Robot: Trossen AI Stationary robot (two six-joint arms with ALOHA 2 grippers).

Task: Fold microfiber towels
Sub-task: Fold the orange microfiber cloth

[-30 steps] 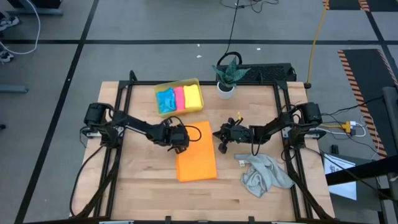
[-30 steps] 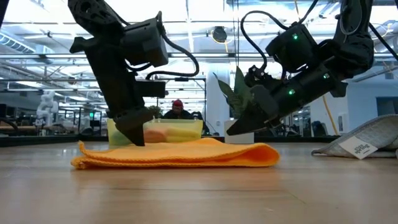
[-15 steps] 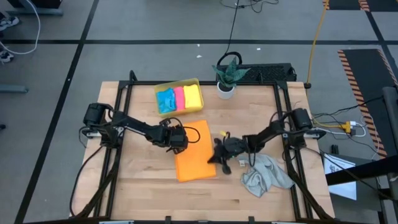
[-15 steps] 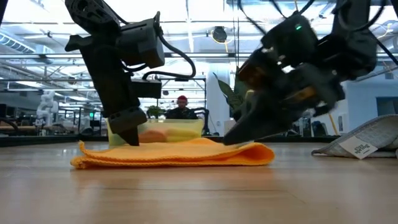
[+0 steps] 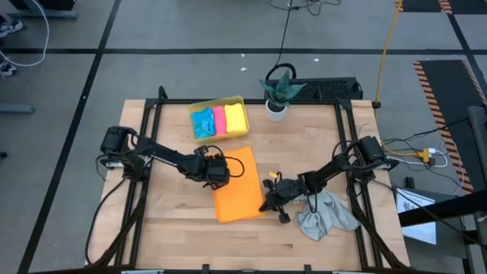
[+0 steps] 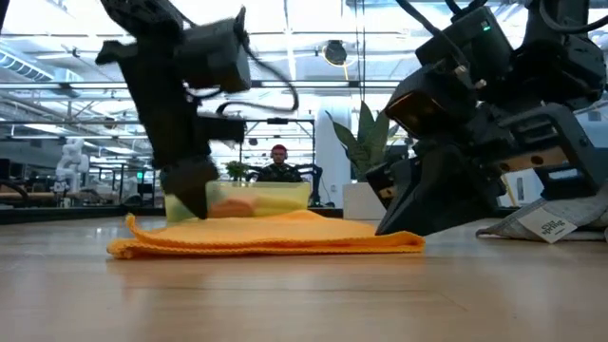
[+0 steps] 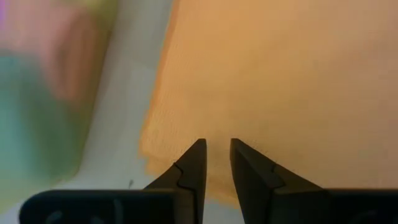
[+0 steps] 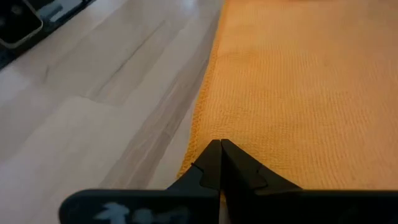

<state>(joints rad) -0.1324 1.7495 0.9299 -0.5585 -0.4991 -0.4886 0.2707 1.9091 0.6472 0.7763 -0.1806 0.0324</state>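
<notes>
The orange towel lies folded and flat on the table's middle; the low view shows it as a low strip. My left gripper is at the towel's left edge, pointing steeply down, open by a narrow gap with nothing between its fingers. My right gripper, shut, is low at the towel's right edge near its near corner. A grey towel lies crumpled at the right. Blue, pink and yellow towels lie folded in the yellow tray. My left gripper's tips are just over the orange towel's left part; I cannot tell whether they touch it. My right gripper has its shut fingertips at the towel's right edge, close to the near corner. It comes slanting down from the table's right. The towel lies flat on the table.
A potted plant stands at the far edge, right of the tray. The grey towel's labelled corner shows behind my right arm. A person sits far behind the table. Bare wood lies along the near edge.
My right gripper has swung from beside the towel's far right part toward the table's near edge, rolled, and sunk to the towel's near right corner, staying shut. The orange towel has stayed in place.
</notes>
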